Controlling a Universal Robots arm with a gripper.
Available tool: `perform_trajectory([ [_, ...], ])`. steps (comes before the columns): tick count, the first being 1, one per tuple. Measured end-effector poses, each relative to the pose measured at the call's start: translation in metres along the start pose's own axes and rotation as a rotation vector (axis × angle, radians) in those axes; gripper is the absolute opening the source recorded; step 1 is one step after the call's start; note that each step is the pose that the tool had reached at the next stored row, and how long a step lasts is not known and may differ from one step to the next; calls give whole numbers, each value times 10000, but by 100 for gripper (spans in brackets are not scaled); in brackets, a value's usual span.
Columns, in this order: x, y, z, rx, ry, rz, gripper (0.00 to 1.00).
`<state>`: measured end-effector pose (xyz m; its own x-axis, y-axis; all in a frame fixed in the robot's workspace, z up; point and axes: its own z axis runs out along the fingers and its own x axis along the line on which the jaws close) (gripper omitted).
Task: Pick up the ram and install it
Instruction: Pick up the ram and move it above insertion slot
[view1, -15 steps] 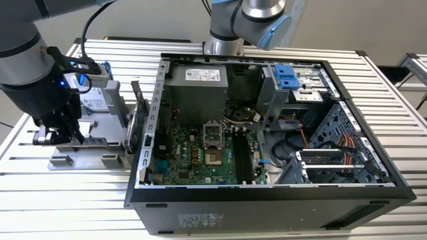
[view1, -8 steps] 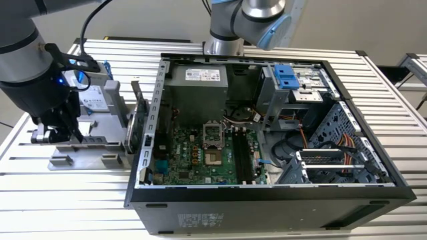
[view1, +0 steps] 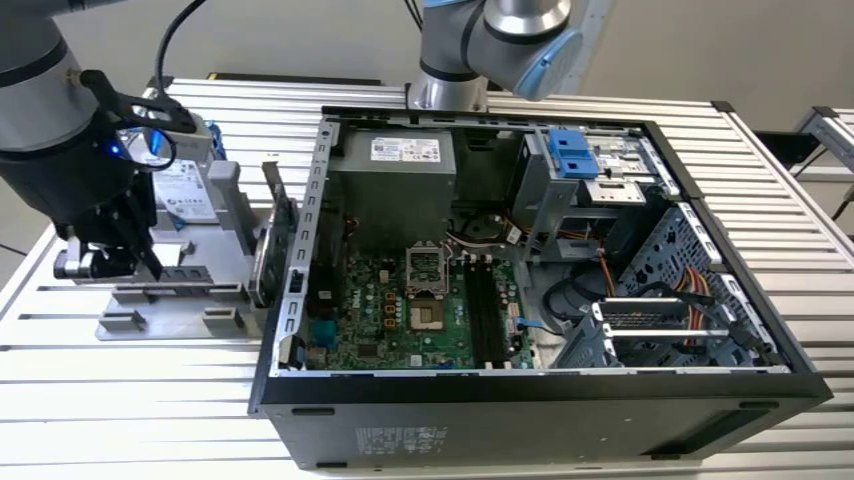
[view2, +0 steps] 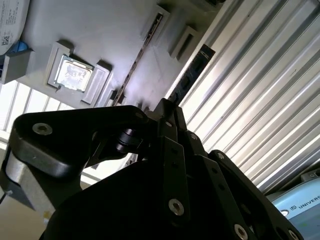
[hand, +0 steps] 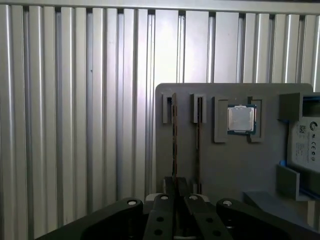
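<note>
gripper (hand: 176, 181) jaws pinch near end of ram (hand: 174, 135); long axis runs straight ahead, on edge, out of holder (hand: 235, 165).

The robot arm's silver base joint (view1: 514, 30) stands at the far side of the table. Its dark wrist (view1: 60, 170) (a blue light glows on it) hangs at the exterior view's left, pointing down. The black gripper (view1: 124, 262) has its fingers (hand: 170, 190) pressed close on the ram (hand: 174, 135).
</note>
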<state>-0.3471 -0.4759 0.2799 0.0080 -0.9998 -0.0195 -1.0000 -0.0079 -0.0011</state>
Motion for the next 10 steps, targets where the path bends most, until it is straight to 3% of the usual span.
perform_trajectory([
  [10, -2, 0, -85, 0, 0, 0, 0],
])
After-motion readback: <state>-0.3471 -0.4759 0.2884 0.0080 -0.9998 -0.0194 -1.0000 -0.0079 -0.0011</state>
